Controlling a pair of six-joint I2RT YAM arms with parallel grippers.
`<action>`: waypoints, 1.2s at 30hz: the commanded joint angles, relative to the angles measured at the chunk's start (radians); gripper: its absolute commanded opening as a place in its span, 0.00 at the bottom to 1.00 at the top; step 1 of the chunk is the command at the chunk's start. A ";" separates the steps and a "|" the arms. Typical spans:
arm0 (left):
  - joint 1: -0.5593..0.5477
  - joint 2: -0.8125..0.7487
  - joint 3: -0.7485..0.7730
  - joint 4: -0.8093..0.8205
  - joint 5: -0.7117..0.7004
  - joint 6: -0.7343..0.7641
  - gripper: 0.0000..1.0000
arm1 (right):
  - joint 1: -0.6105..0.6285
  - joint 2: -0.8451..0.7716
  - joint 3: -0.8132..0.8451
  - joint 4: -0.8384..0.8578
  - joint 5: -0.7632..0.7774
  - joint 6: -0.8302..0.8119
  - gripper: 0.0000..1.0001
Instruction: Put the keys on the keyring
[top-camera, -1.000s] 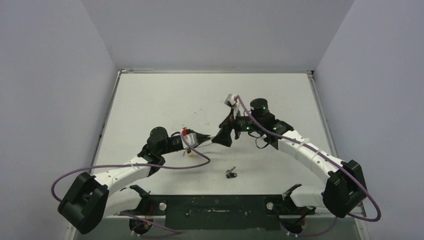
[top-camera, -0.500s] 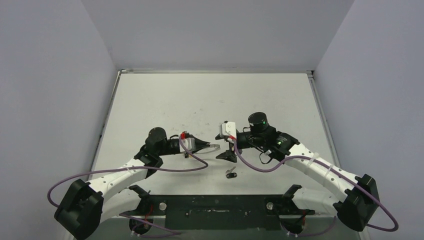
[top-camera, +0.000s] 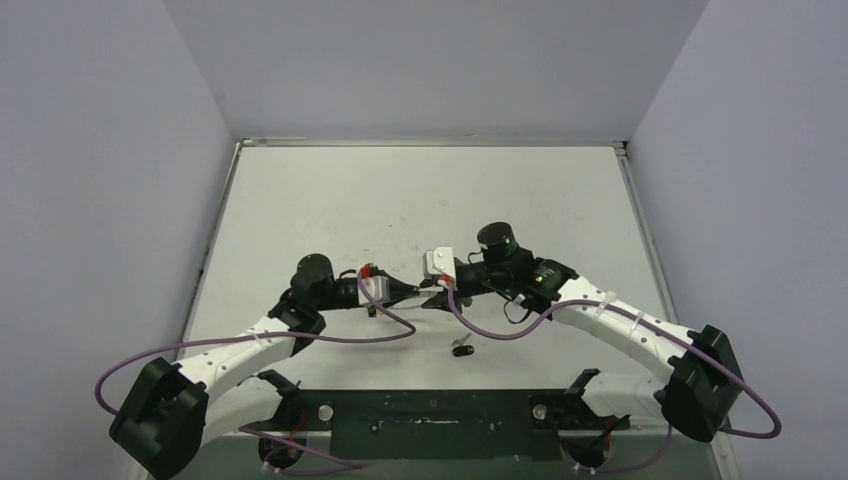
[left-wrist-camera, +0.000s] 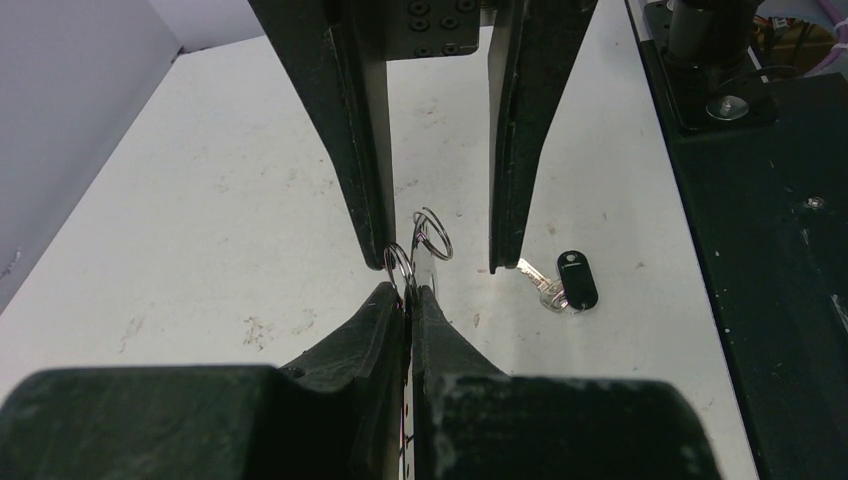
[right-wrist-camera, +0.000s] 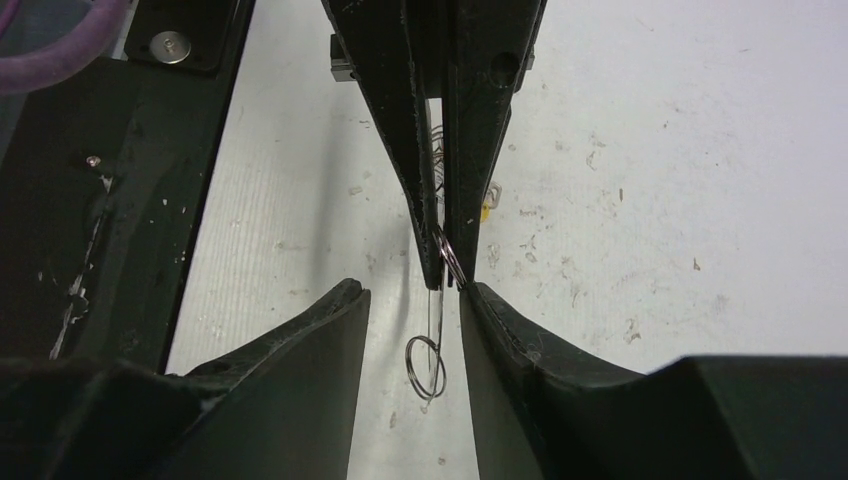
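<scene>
- Top view: We see two arms meeting tip to tip over the near middle of the table (top-camera: 400, 190), with the left pincer (top-camera: 417, 290) and right pincer (top-camera: 431, 298) nose to nose. A silver key (top-camera: 461, 349) and a black piece lie flat on the table nearer the bases and apart from both pincers. The table is white and scuffed. Pale lilac walls (top-camera: 100, 150) close three sides.
- Left wrist view: The left pincer is pressed together on the keyring (left-wrist-camera: 431, 233) and holds it off the table. Two small wire loops stand out past its tips, pointing toward the right pincer. That pincer's two fingers (left-wrist-camera: 365, 130) stand apart, one on each side of the loops. The key's blade points at one fingertip and its head points toward the dark base plate (left-wrist-camera: 780, 250).
- Right wrist view: The right pincer's jaws are apart with the wire between them. The wire's long axis runs from the left tips straight toward the camera and ends in one small loop. A yellowish bit (right-wrist-camera: 490, 205) lies beside the left fingers. We cannot tell what it is.
</scene>
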 joint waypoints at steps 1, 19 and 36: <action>-0.004 0.001 0.017 0.039 0.032 -0.008 0.00 | 0.016 0.002 0.055 0.054 -0.016 -0.043 0.40; -0.006 0.024 0.029 0.044 0.036 -0.004 0.00 | 0.018 -0.010 0.063 0.074 0.001 -0.073 0.30; -0.005 0.023 0.028 0.043 0.031 -0.010 0.00 | 0.018 0.035 0.097 0.010 -0.035 -0.109 0.17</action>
